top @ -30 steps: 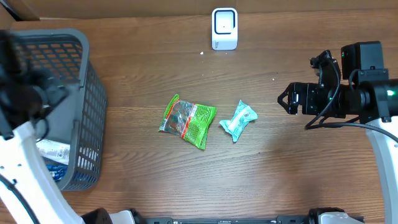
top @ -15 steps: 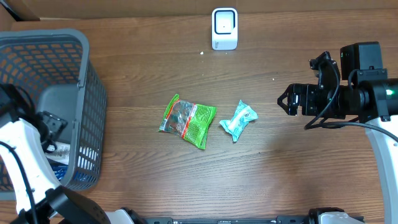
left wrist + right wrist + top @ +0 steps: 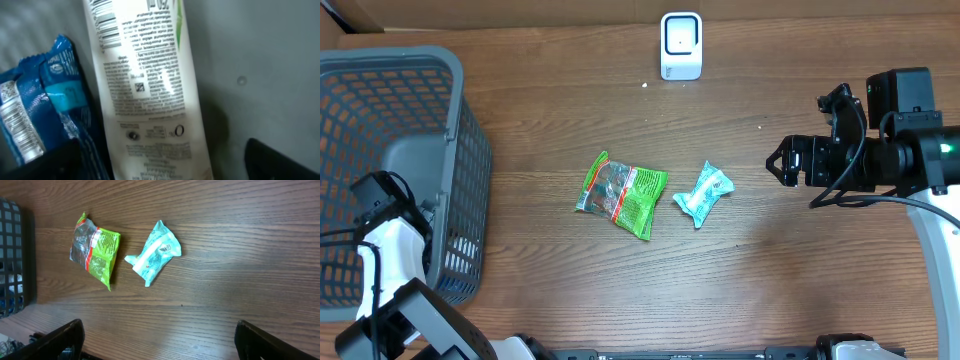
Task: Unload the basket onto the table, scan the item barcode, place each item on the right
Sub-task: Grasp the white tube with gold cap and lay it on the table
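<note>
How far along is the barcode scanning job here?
Not done yet: a white printed tube and a blue foil packet lie inside the grey plastic basket. In hand: nothing; the left gripper hangs over them, jaws apart, and the right gripper is open. Also left: the green snack packet and the pale teal wrapper on the wooden table, probably yet to pass the white scanner.

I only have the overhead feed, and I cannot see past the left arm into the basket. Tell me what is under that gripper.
Observer: A white tube lies right under the left gripper, on the basket floor.
Operator: Report whether it is held.
Observer: It is not. The fingers stand wide on either side, clear of it.
Operator: Name anything beside it.
Observer: A blue packet lies on the tube's left in the wrist view, with a barcode facing up.
</note>
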Robot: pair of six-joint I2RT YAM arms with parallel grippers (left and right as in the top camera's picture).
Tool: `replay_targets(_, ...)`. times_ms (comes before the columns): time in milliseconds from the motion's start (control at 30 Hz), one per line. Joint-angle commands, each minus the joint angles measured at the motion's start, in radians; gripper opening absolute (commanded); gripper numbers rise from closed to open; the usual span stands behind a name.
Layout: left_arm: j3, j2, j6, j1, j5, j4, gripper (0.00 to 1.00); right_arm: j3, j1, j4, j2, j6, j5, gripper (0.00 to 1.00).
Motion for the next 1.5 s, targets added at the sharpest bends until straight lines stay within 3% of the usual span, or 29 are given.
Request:
replay_targets(0,-0.013,0.056,0.019,0.006,-0.015,0.04,0.86,-0.002,-0.002,-0.001,0.002,-0.004,0.002,0.97)
replay_targets(67,-0.013,0.1,0.019,0.006,-0.014,0.058,0.83,-0.002,-0.002,0.0,0.002,-0.004,0.002,0.96)
replay_targets(167,-0.013,0.136,0.019,0.006,-0.011,0.062,0.37,-0.002,-0.002,-0.001,0.002,-0.004,0.002,0.96)
replay_targets(300,0.006,0.127,0.019,0.006,-0.009,0.042,0.04,-0.002,-0.002,0.001,0.002,-0.003,0.002,0.96)
replay_targets(400,0.098,0.114,0.018,0.006,0.043,-0.06,0.04,-0.002,-0.002,0.0,0.002,-0.003,0.002,0.96)
replay_targets(600,0.537,0.087,0.02,0.003,0.138,-0.426,0.04,-0.002,-0.002,-0.004,0.002,-0.003,0.001,0.96)
replay_targets(733,0.948,0.085,0.158,-0.017,0.277,-0.68,0.04,-0.002,-0.002,-0.004,0.002,-0.003,0.001,0.97)
replay_targets(833,1.283,0.08,0.29,-0.109,0.379,-0.868,0.04,-0.002,-0.002,-0.003,0.002,-0.003,0.002,0.97)
replay_targets(967,1.41,0.069,0.426,-0.305,0.47,-0.972,0.04,-0.002,-0.002,-0.003,0.002,-0.003,0.002,0.97)
replay_targets(1100,1.325,0.091,0.455,-0.621,0.399,-1.057,0.04,-0.002,-0.002,0.008,0.002,-0.003,0.002,0.97)
replay_targets(1167,1.109,0.108,0.281,-0.771,0.175,-1.051,0.04,-0.002,-0.002,0.015,0.002,-0.003,0.002,0.97)
replay_targets(1267,0.842,0.11,0.163,-0.83,0.025,-0.938,0.04,-0.002,-0.002,0.014,0.002,-0.003,0.002,0.97)
replay_targets(1467,0.385,0.111,0.13,-0.83,-0.016,-0.569,0.04,-0.002,-0.002,0.014,0.002,-0.003,0.002,0.97)
